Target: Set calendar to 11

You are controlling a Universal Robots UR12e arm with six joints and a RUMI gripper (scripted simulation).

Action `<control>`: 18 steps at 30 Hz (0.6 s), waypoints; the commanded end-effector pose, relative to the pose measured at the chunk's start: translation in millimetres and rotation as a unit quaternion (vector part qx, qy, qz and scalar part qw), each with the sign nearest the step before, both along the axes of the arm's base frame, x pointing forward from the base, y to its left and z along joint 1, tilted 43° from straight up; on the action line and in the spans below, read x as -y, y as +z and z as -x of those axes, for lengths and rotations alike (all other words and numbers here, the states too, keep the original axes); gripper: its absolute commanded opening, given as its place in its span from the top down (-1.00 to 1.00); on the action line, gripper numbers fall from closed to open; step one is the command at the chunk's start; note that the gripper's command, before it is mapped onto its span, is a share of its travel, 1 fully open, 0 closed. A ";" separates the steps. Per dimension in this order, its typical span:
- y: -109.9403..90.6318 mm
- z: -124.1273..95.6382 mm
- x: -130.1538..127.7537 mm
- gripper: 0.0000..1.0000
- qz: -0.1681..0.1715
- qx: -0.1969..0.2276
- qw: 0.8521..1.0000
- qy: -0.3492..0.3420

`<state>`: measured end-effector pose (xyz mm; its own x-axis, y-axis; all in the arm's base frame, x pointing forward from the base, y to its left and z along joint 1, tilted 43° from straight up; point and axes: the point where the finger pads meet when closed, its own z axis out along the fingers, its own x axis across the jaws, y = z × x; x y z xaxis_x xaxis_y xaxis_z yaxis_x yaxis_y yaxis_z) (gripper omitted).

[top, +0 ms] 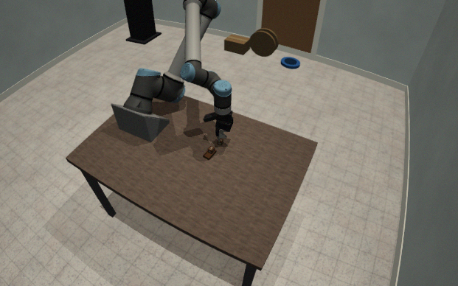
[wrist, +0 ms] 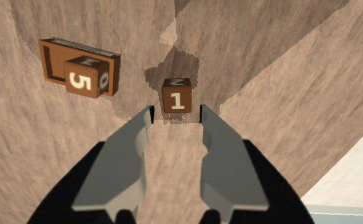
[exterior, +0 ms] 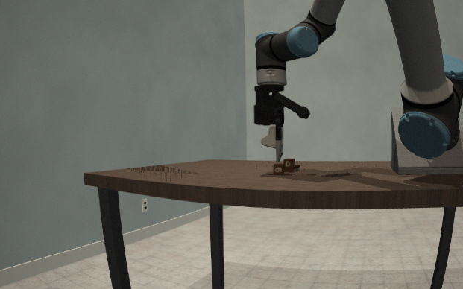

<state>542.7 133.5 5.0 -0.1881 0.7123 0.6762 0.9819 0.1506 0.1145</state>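
Below the parted, unloaded end effector, the loose cube sits on the surface, probably light, rigid and smooth, best pinched squarely across opposite side faces, clear of the tray off to one side.

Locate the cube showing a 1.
In the wrist view, the cube sits on the table, outside the tray and to its right, just beyond the gripper's fingertips.

Sparse robot lab — bench-mounted arm, bare walls, tiled floor
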 end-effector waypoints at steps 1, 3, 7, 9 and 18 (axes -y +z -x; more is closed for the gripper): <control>1.3 -0.6 1.5 0.44 0.000 0.000 1.000 0.000; 3.3 -0.7 3.4 0.44 0.000 0.000 1.000 0.000; 6.5 -0.8 6.3 0.44 0.000 0.000 1.000 0.000; 10.6 -0.9 10.2 0.44 0.000 0.000 1.000 0.000; 28.6 -1.3 27.1 0.44 0.000 0.000 1.000 0.000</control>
